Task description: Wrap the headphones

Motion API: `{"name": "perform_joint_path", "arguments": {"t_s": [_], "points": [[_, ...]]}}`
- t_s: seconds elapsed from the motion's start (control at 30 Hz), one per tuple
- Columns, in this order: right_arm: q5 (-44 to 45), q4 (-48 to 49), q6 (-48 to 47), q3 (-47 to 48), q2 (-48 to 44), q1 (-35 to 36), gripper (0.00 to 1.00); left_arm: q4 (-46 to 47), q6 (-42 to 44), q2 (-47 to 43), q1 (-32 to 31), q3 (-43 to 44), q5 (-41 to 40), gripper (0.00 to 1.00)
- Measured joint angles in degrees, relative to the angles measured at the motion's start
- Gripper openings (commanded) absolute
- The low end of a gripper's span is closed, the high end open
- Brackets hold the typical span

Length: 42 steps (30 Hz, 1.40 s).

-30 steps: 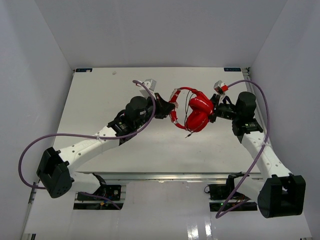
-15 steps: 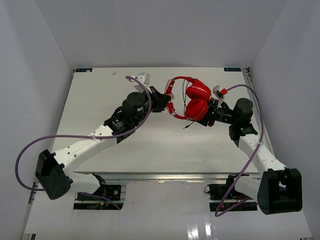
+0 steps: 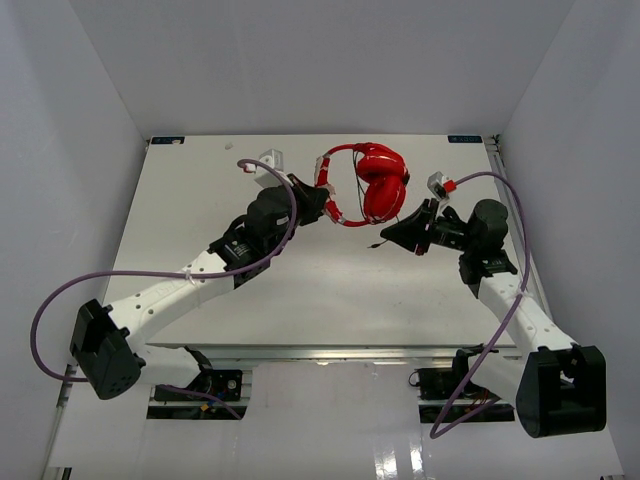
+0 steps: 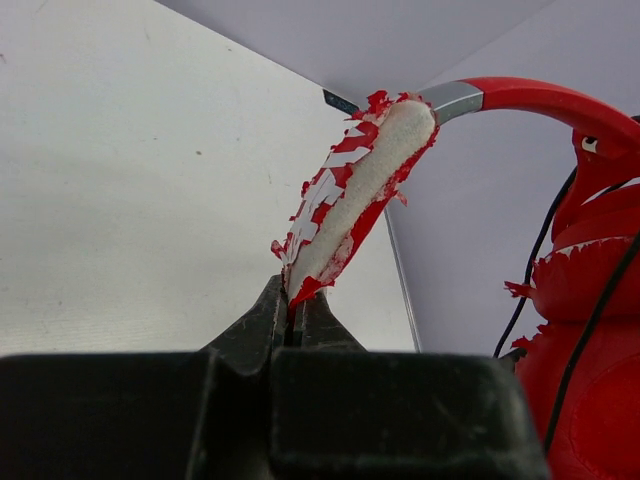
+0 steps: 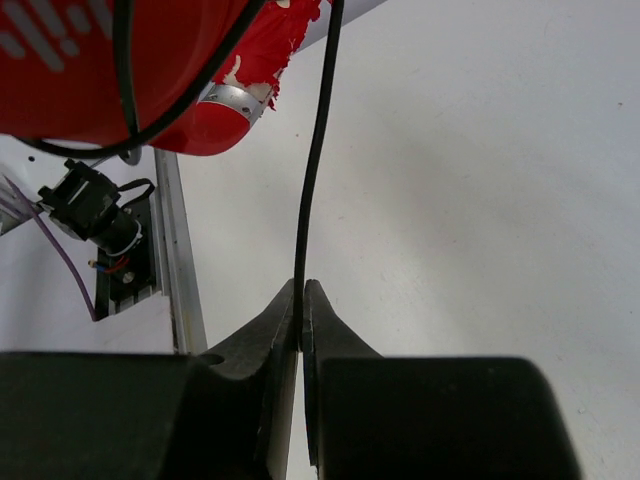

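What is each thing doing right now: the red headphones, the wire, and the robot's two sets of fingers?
headphones: held by the headband.
headband: cover torn and flaking.
cable: pinched, pulled straight.
left fingers: shut on the headband.
right fingers: shut on the cable.

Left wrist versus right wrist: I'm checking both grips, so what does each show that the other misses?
Left wrist only: the left fingers shut on the frayed headband padding. Right wrist only: the right fingers pinching the cable. Both: a red earcup, a stretch of the black cable, and the white table.
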Motion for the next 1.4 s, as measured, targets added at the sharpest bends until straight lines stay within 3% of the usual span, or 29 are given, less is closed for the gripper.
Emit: {"name": "perform_joint_path", "arguments": {"t_s": [0.27, 0.53, 1.1, 1.17, 1.27, 1.33, 1.4], "points": [[2.90, -4.04, -3.61, -0.19, 4.44, 1.93, 0.08, -3.19, -7.70, 1.34, -0.17, -3.74, -5.35, 0.00], [3.24, -4.95, -3.52, -0.31, 22.30, 5.90, 0.08, -12.59, -17.31, 4.80, 0.30, -14.47, -11.35, 0.00], [1.49, -9.44, -4.45, 8.04, 42.96, 10.42, 0.12, -23.85, -26.63, 19.30, 3.25, -9.42, -9.13, 0.00], [1.67, -10.78, -5.36, 8.70, 44.17, 10.42, 0.16, -24.31, -27.24, 21.71, 3.85, -8.45, -7.71, 0.00], [1.74, -12.47, -6.57, 9.11, 45.02, 10.42, 0.34, -24.75, -28.06, 23.33, 4.28, -7.56, -6.72, 0.05], [1.83, -13.68, -7.32, 9.28, 45.06, 10.42, 0.49, -25.08, -28.27, 23.69, 4.47, -6.94, -6.22, 0.22], [2.14, -14.94, -8.49, 9.64, 45.06, 10.42, 0.57, -25.78, -28.51, 23.98, 4.65, -6.32, -5.75, 0.40]]}}
